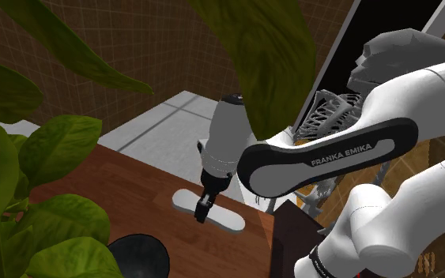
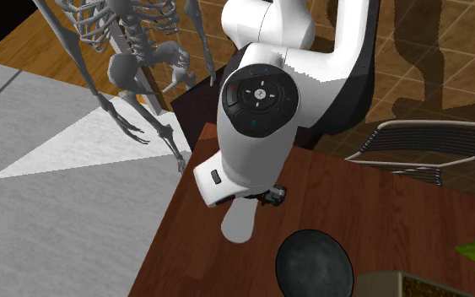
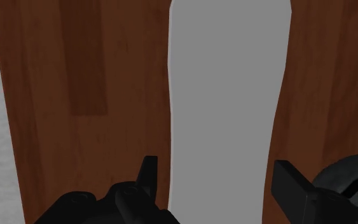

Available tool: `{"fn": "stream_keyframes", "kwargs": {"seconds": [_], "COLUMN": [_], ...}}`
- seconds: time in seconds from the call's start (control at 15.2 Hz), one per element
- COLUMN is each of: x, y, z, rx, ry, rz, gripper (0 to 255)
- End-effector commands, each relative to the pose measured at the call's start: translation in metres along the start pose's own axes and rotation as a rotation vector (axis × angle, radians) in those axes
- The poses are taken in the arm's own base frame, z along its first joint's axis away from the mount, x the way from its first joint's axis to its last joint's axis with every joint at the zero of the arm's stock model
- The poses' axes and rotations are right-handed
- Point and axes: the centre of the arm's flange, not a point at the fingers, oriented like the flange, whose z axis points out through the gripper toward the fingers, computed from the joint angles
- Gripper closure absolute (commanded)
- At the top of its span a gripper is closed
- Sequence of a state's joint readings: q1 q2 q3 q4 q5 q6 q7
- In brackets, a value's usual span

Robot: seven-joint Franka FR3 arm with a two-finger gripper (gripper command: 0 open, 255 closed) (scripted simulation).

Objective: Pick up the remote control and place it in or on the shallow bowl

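The remote control [image 1: 227,219] is a plain grey, elongated slab lying flat on the brown wooden table [image 1: 110,197]. My black gripper [image 1: 203,208] comes straight down on its middle and is still open just above it. In the wrist view the open fingers [image 3: 147,175] sit on either side of the remote control [image 3: 225,108]. The arm's hand covers most of the remote control [image 2: 238,223] in the second exterior view. The shallow bowl [image 1: 139,256] is dark and round, standing close by the remote, toward the shoulder view's lower left. The same bowl [image 2: 314,265] lies near the table's front edge, and its rim [image 3: 355,175] peeks in beside one finger.
Big green plant leaves [image 1: 47,182] crowd the shoulder view's left and top. A grey skeleton [image 2: 134,59] stands off the table's far corner. A wire chair [image 2: 421,148] and a planter box [image 2: 421,285] sit on the second exterior view's right. Light grey floor [image 2: 50,186] lies beyond the table's edge.
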State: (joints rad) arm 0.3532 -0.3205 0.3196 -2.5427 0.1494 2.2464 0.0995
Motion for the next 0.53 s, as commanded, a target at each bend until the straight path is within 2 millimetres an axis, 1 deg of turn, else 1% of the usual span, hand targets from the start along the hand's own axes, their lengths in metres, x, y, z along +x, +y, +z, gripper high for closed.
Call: {"fn": "stream_keyframes", "kwargs": {"seconds": [0.0, 0.2, 0.26, 0.46], "x": [0.0, 0.0, 0.0, 0.018], "y": [0.0, -0.001, -0.001, -0.036], "z": [-0.011, -0.027, -0.028, -0.029], "rx": [0.0, 0.0, 0.0, 0.0], "ry": [0.0, 0.0, 0.0, 0.0], "rz": [0.0, 0.0, 0.0, 0.0], "gripper": [255, 255, 255, 255]}}
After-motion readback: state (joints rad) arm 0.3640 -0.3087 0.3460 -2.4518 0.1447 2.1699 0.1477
